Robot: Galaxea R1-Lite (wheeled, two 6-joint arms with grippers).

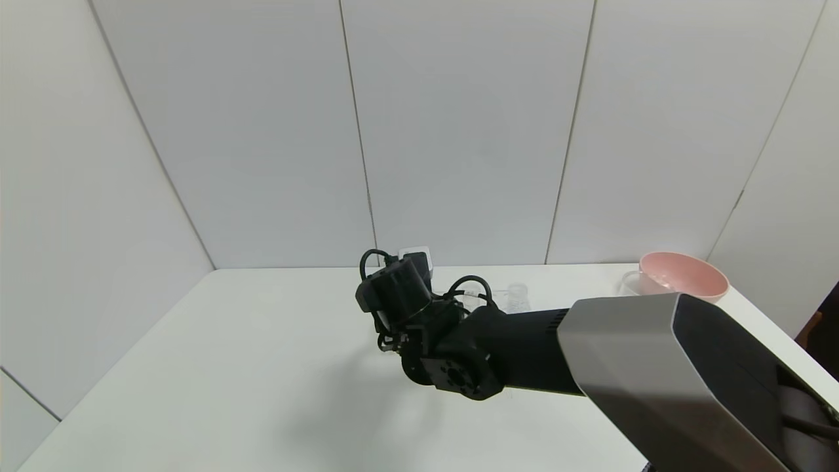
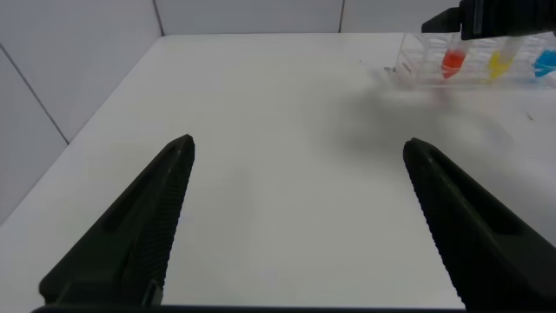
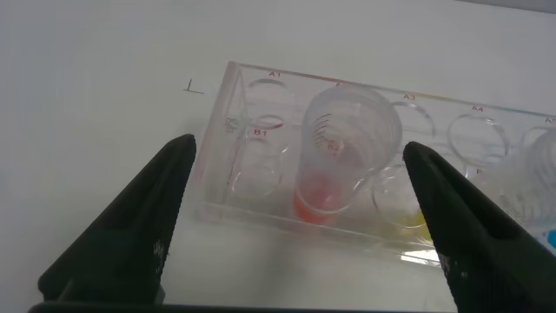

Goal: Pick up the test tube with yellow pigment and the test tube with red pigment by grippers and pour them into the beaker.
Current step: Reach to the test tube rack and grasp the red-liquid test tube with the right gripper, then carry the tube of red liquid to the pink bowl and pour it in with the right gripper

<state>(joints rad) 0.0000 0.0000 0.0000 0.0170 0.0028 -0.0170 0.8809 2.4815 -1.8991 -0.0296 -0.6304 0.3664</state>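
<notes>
The right arm's grey and black forearm fills the lower right corner of the head view, reaching forward and leftward across the white table [image 1: 249, 367], its black wrist bent down over the clear many-holed tube rack [image 3: 261, 165]. That wrist hides most of the rack from the head camera; only a bit of clear plastic shows past it. The right gripper [image 3: 300, 217] has its two black ribbed fingers spread wide on either side of the small clear test tube with red-orange liquid [image 3: 334, 161], which stands upright in the rack, and touches nothing. The small clear test tube with yellow liquid [image 3: 408, 217] sits two holes along, partly covered by a finger. The left gripper [image 2: 300, 217] is held over bare table, fingers wide apart, empty. The clear beaker [image 1: 636, 283] stands at the table's far right, touching the pink bowl [image 1: 685, 275].
</notes>
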